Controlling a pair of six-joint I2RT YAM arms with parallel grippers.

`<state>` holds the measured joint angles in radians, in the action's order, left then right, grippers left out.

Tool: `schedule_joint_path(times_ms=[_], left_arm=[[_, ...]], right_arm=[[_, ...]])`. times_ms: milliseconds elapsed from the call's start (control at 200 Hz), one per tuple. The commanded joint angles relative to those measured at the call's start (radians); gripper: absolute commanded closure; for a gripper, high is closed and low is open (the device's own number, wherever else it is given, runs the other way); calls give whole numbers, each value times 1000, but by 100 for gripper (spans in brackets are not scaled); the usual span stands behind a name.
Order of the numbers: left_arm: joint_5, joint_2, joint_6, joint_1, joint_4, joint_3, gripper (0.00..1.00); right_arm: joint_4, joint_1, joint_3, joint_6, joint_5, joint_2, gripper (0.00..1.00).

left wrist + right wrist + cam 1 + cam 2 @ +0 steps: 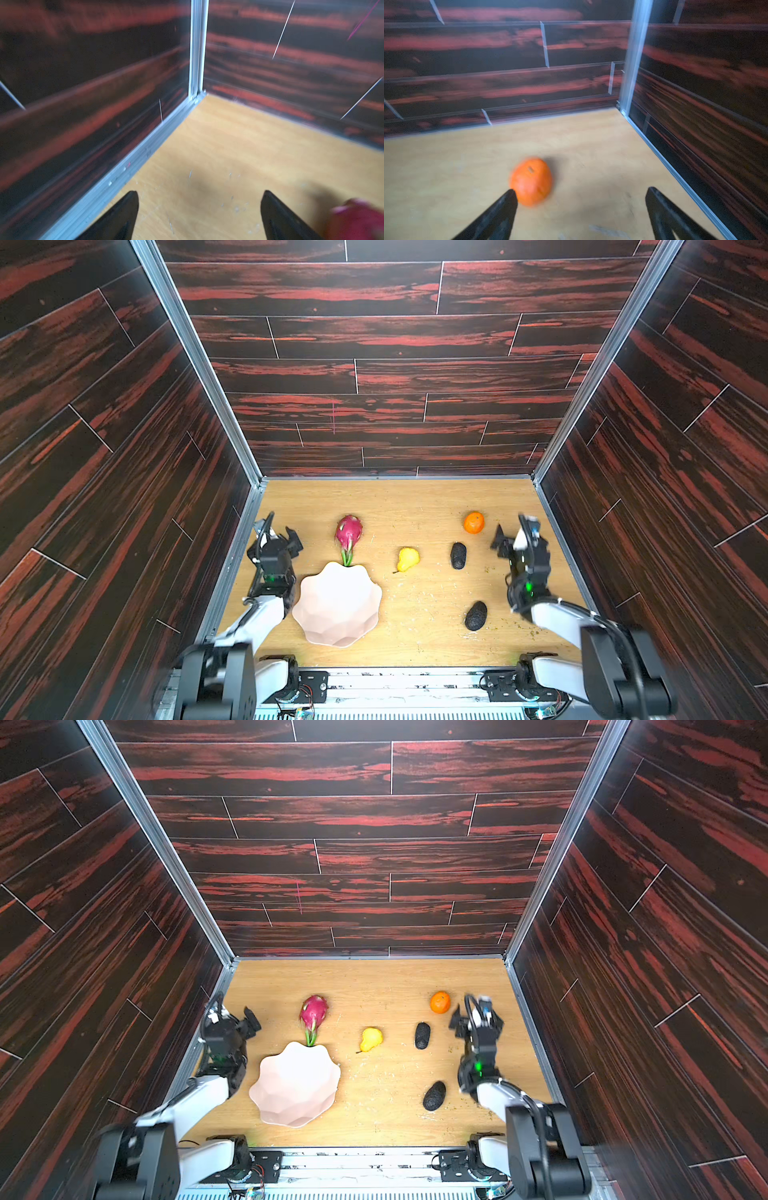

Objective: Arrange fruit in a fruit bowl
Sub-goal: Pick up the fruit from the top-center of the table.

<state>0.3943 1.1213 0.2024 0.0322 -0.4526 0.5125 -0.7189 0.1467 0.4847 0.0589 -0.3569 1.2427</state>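
The pale-pink scalloped fruit bowl [336,605] [295,1085] stands empty at the front left of the wooden floor. A magenta dragon fruit [348,533] [313,1013] lies just behind it, green tip at the rim. To the right lie a yellow pear [408,559] [370,1039], two dark avocados [458,556] [476,616] and, farther back, an orange [473,522] [439,1002]. My left gripper [280,533] [199,194] is open and empty, left of the dragon fruit [357,218]. My right gripper [513,531] [581,192] is open just right of the orange [531,180], which sits well below the fingertips.
Dark red wood-patterned walls with aluminium corner posts [249,464] close in the floor on three sides. Both grippers are near the side walls. Small crumbs are scattered over the floor around the avocados [422,1036] [434,1096].
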Motion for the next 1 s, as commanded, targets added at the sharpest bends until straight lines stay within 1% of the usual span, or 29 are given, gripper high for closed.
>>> schedule_joint_path(times_ms=[0, 60, 100, 165, 210, 240, 296, 336, 426, 521, 576, 706, 887, 907, 997], left_arm=[[-103, -21, 47, -7, 333, 159, 7], [-238, 34, 74, -8, 407, 227, 7], [-349, 86, 92, -9, 448, 277, 7], [-515, 177, 122, -16, 514, 365, 7], [-579, 230, 132, -31, 551, 409, 7], [-575, 257, 131, -48, 574, 433, 7], [-518, 284, 114, -91, 581, 451, 5], [-485, 299, 93, -124, 588, 465, 5], [-470, 354, 60, -171, 608, 507, 3], [-471, 438, 32, -199, 660, 559, 1], [-431, 483, 22, -213, 670, 576, 1], [-401, 557, 18, -228, 672, 611, 1], [-435, 624, -9, -236, 675, 656, 1], [-437, 655, -11, -238, 679, 664, 0], [-438, 708, -6, -244, 700, 694, 0]], right_arm=[[459, 111, 232, 26, 157, 38, 1], [494, 213, 296, 5, 215, 86, 1], [495, 275, 323, 4, 283, 115, 1], [470, 337, 340, 30, 426, 151, 1], [431, 362, 332, 58, 513, 168, 1], [393, 371, 317, 82, 557, 178, 1], [317, 380, 279, 123, 627, 189, 1], [274, 385, 256, 146, 649, 196, 1], [208, 392, 217, 169, 685, 207, 1], [185, 395, 200, 180, 697, 220, 1], [176, 395, 195, 190, 697, 224, 1], [150, 395, 184, 196, 697, 230, 1], [155, 395, 178, 193, 697, 212, 1], [154, 394, 177, 190, 697, 208, 1], [156, 394, 168, 181, 692, 197, 1]])
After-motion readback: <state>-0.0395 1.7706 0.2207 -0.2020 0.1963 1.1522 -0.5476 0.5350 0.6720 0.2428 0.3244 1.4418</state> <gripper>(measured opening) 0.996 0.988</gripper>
